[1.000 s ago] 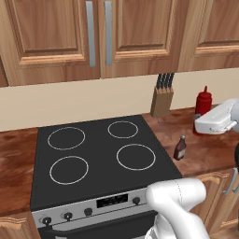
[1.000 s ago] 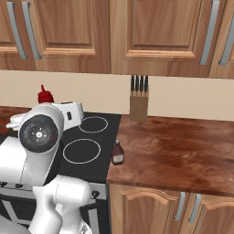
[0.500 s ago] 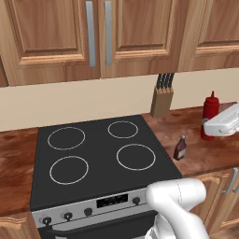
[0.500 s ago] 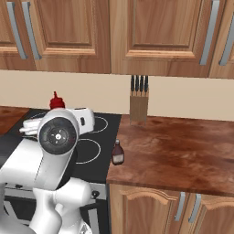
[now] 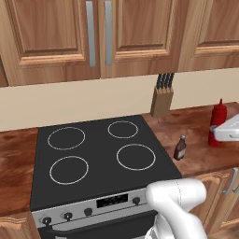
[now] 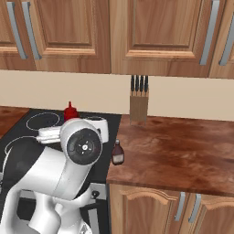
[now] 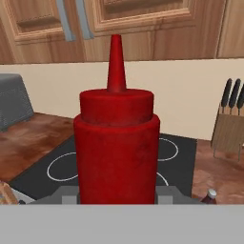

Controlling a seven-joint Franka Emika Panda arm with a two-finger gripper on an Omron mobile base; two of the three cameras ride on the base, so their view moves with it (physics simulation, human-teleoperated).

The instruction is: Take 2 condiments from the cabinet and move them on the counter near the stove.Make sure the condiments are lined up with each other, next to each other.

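- Closest to the hand camera, the red squeeze bottle point(image 7: 116, 143) stands upright, with the gripper point(image 7: 116, 193) pinching its lower body from both sides.
- From the left base camera, that bottle point(image 5: 218, 119) sits over the counter point(image 5: 196, 140), right of the stove point(image 5: 100, 158), its middle partly hidden behind the white hand.
- Nearer the stove edge, the dark brown sauce bottle point(image 5: 179, 148) stands upright on the counter, well apart from the red one.
- Farther back, a knife block point(image 5: 162, 99) rests against the wall.

Red squeeze bottle point(image 7: 117, 143) upright — brown sauce bottle point(image 5: 179, 148) on counter point(image 5: 198, 154).
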